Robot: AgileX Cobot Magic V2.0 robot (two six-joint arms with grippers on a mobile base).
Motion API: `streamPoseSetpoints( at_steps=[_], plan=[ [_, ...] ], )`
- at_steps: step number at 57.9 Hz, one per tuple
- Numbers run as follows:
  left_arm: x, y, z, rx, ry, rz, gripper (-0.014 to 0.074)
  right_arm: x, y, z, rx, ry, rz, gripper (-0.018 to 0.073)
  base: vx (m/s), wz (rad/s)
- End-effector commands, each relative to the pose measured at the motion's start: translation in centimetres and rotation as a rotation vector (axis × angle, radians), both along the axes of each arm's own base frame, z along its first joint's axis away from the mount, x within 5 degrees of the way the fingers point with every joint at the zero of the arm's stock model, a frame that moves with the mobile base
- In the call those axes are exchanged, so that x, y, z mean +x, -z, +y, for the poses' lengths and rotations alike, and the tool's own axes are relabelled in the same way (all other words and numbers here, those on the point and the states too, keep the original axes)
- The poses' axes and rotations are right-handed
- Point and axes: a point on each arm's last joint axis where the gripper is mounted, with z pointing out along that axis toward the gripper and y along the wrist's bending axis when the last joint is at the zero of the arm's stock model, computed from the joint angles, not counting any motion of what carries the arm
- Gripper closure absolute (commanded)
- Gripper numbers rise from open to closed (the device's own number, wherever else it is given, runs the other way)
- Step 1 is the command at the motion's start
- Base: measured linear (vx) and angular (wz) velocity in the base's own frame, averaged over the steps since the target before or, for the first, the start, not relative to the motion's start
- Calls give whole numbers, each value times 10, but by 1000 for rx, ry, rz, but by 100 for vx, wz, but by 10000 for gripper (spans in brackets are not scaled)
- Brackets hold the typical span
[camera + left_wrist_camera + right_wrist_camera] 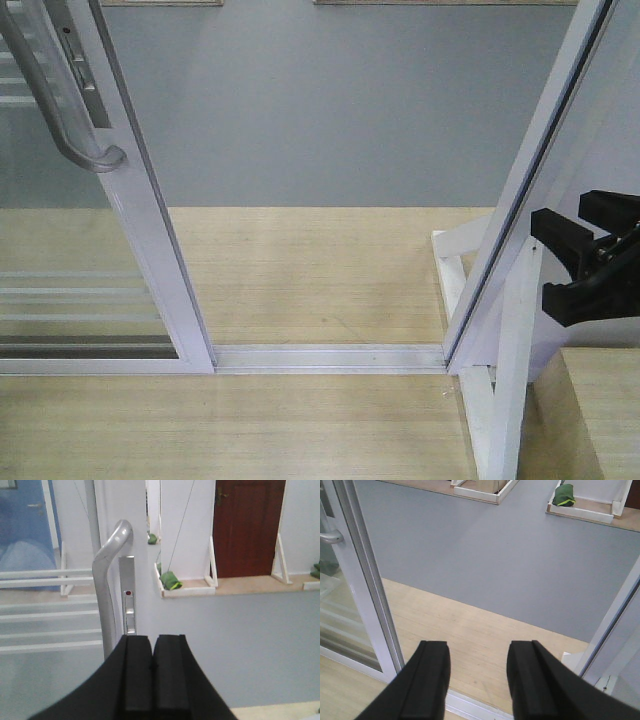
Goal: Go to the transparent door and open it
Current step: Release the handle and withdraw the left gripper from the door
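Since transparent door (150,250) looks heavy, rigid (glass fragile), push at handle (107,565); left gripper (152,675) closed empty, right gripper (477,680) open.

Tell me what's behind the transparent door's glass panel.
Through the transparent door you see thin white horizontal bars, wood floor, then grey floor. In the left wrist view, a blue door shows beyond it; the left end effector covers the lower middle.

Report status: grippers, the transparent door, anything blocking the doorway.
Left gripper shut, empty, well short of the handle. Right gripper open, empty. Transparent door slid aside to the left, gap open. Floor track bare, nothing blocking.
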Motion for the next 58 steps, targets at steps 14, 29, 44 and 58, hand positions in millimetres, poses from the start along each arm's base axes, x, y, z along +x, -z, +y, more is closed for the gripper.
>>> streamPoseSetpoints(
  at_steps=[14, 29, 44, 58],
  plan=[
    [-56, 61, 6, -15, -25, -185, 602, 3, -17, 0, 26, 2, -102, 204, 0, 0],
    [-56, 122, 5, -30, -18, -109, 602, 2, -17, 0, 26, 2, -101, 204, 0, 0],
    [-56, 131, 5, -22, -15, -12, 602, 2, -17, 0, 25, 2, -98, 204, 0, 0],
    [-56, 131, 5, -22, -15, -12, 602, 2, -17, 0, 25, 2, -98, 204, 0, 0]
  ],
)
